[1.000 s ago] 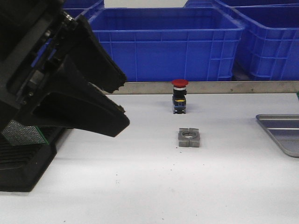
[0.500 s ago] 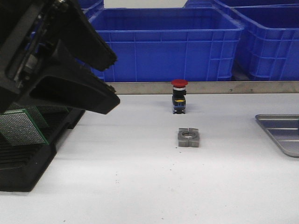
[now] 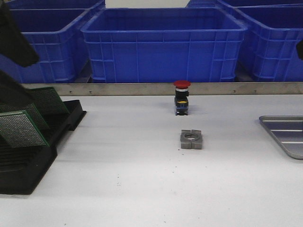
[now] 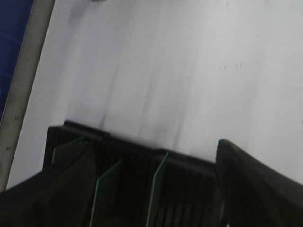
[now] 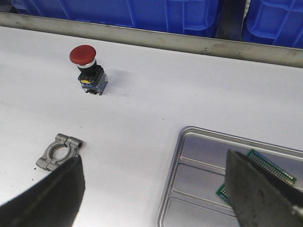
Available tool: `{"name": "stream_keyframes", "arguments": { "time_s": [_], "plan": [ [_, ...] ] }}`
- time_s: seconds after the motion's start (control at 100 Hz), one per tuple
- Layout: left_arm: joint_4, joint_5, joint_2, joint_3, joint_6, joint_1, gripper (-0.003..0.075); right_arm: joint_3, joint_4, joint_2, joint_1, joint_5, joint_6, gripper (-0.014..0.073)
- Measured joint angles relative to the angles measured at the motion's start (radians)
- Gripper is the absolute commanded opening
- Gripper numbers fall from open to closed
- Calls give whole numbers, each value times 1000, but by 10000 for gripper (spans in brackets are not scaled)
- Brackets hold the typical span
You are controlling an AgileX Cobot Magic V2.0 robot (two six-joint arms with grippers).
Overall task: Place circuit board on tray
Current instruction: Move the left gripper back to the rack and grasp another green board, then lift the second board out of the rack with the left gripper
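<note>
Green boards (image 3: 21, 128) stood slotted in the black rack (image 3: 28, 165) beneath the spread, empty left pincer (image 4: 151, 189), which should probably descend squarely over one edge (gripping thinly), while the right pincer (image 5: 156, 198), also spread empty, hung over the tray (image 5: 199, 161) holding a board (image 5: 255, 175).
</note>
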Motion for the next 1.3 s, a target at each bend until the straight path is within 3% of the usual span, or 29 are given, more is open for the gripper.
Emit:
{"name": "stream_keyframes", "arguments": {
  "time_s": [0.2, 0.37, 0.46, 0.59, 0.78, 1.02, 1.3],
  "plan": [
    [46, 14, 59, 7, 0, 76, 478, 0, 0, -2, 0, 2, 0, 619],
    [48, 4, 163, 7, 0, 76, 391, 0, 0, -2, 0, 12, 0, 619],
    [48, -28, 216, 7, 0, 76, 264, 0, -2, -2, 0, 20, 0, 619],
    [56, -69, 260, 7, 0, 76, -20, 0, -3, -2, 0, 26, 0, 619],
    [102, -69, 268, -5, 2, 76, -17, 0, -4, -2, 0, 56, 0, 619],
    [106, 98, 185, -88, 0, 76, -17, 0, -8, -8, 0, 164, -34, 619],
    [-162, 256, 129, -138, 7, 55, -17, 0, -23, -29, 46, 462, -308, 619]
  ]
}}
